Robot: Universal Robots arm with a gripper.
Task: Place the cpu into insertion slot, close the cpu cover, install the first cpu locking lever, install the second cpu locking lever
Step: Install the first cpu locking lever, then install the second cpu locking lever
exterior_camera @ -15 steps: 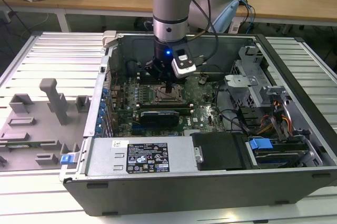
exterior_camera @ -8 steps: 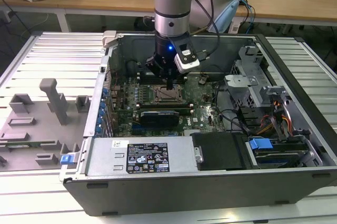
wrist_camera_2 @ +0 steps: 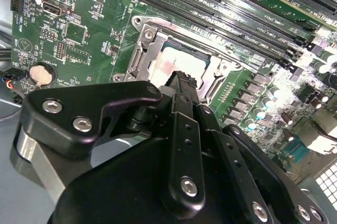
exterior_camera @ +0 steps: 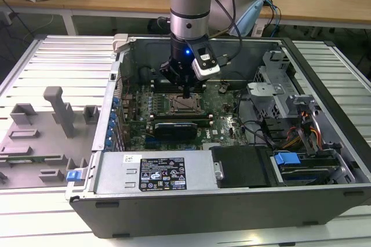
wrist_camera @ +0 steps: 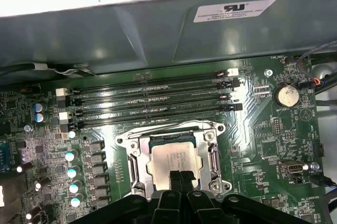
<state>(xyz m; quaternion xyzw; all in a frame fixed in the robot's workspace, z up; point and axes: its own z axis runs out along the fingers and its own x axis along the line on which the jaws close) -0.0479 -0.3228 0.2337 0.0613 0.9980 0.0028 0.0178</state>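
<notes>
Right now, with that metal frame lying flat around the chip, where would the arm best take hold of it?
Probably by the thin rim of the cpu cover on the side facing the memory slots, coming down from above. It lies flat over the cpu, so only an exposed edge offers a pinch.

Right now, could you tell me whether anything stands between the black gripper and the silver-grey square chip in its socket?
Nothing visible does. The black gripper hangs directly over the silver-grey square cpu, which lies in the metal-rimmed insertion slot, with no cable or part between them in both wrist views.
</notes>
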